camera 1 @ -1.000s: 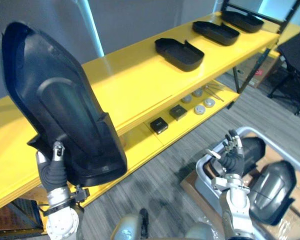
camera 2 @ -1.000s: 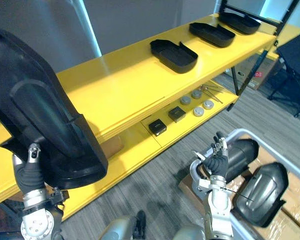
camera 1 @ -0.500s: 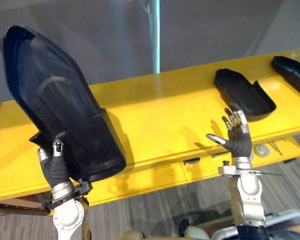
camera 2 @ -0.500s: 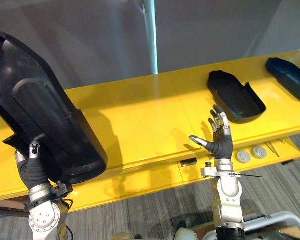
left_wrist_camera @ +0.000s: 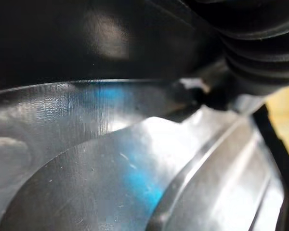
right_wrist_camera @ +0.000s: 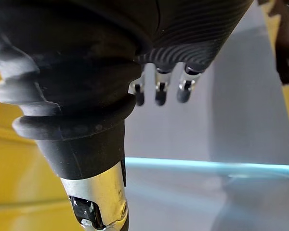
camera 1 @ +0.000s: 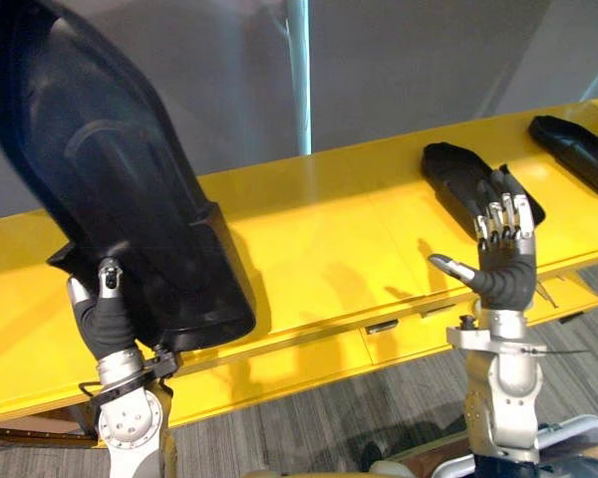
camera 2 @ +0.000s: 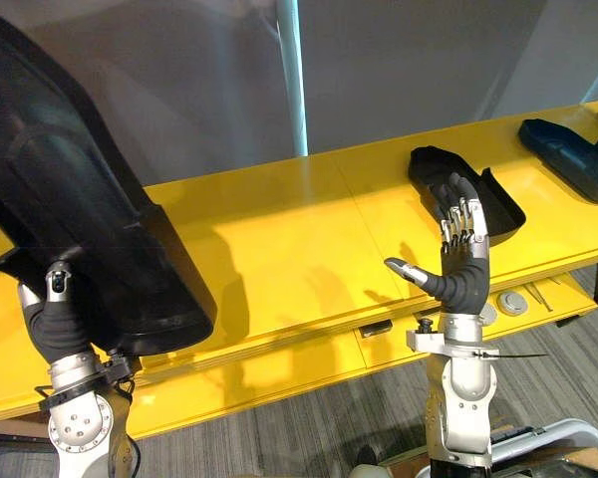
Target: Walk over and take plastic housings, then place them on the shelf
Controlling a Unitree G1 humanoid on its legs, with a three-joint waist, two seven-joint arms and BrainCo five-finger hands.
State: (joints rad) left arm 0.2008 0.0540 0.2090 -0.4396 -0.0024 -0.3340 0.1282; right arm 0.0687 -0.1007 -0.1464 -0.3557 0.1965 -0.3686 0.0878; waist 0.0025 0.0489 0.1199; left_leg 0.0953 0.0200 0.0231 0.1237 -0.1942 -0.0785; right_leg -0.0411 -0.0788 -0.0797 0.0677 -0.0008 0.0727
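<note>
Left eye view first: the left hand is up at the lower left with a big black plastic housing standing tall and tilted, its narrow end high in the corner. The thumb is pressed on the housing's near face at the wide bottom end and the fingers are tucked out of sight behind it, so the hand is pinching that lower edge. The housing is held clear above the yellow shelf, whose long top runs right across the view. Over on the right, the right hand is raised with its back to the camera, fingers straight up side by side and thumb stuck out to the side, holding nothing. Just behind its fingertips a second housing lies flat on the shelf top, and a third housing lies further along at the far right, apart from it.

Right eye view: same line-up. Down by the right wrist there's a round grey disc on the lower shelf, and grey carpet below that.

Left wrist view: very close in. The housing's glossy dark surface curves across the frame, the ribbed cover sits in one corner, and a sliver of yellow shows at the edge.

Right wrist view: the ribbed cover looms large, with dark fingertips hanging in a straight row past it and nothing between them. Beyond are a grey wall with a pale blue strip.
</note>
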